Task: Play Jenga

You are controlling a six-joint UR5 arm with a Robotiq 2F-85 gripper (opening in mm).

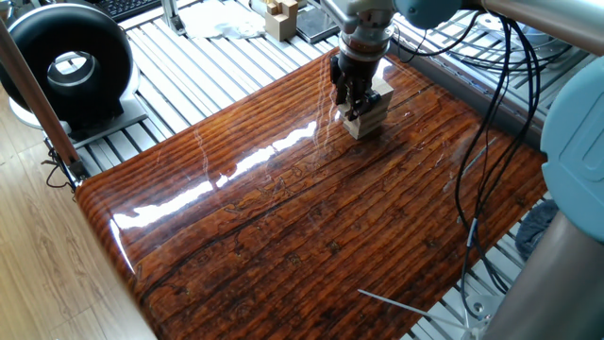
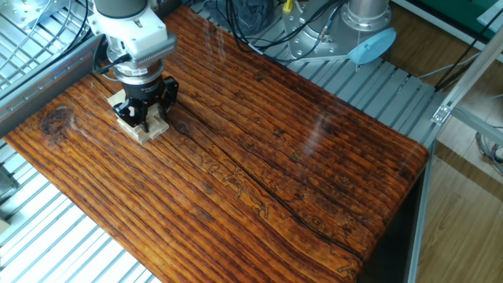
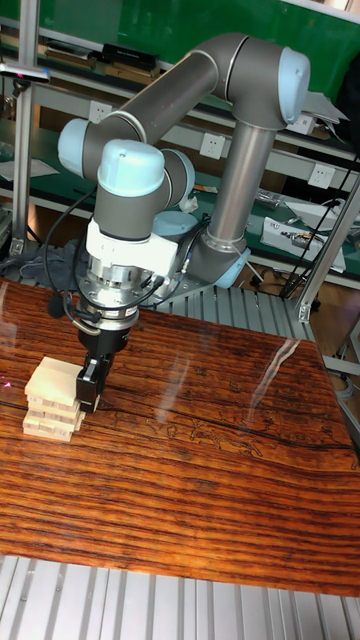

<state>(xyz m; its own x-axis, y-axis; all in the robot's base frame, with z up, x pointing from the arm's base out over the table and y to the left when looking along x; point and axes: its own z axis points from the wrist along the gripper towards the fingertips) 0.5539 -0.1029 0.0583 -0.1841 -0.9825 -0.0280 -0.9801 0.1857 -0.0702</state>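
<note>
**Robot arm poised at small Jenga tower on glossy table**

A small Jenga tower (image 3: 53, 399) of pale wooden blocks in crosswise layers is seen near the far right corner of the table (image 1: 283, 236) in one fixed view, and near the far left corner in the other fixed view; the gripper (image 3: 90, 392) is lowered against the tower, its dark fingers reaching down beside the stack; in the tall fixed view one finger is seen pressed close to the right face of the upper layers, while the other is partly hidden behind the near finger; whether the jaws are clamped on a block or merely set around the stack cannot be told from any view. The blocks are judged to be light, stiff and smooth-sided, so that a firm squeeze is tolerated but little friction is offered; the stack itself is judged fragile, since the layers are only rested on one another and are easily toppled by a sideways nudge; a single block is best taken by its two long sides or pushed from its end face, with the layers above left undisturbed. A separate cluster of wooden pieces (image 1: 280, 16) is seen beyond the far edge, well apart from the tower.
</note>
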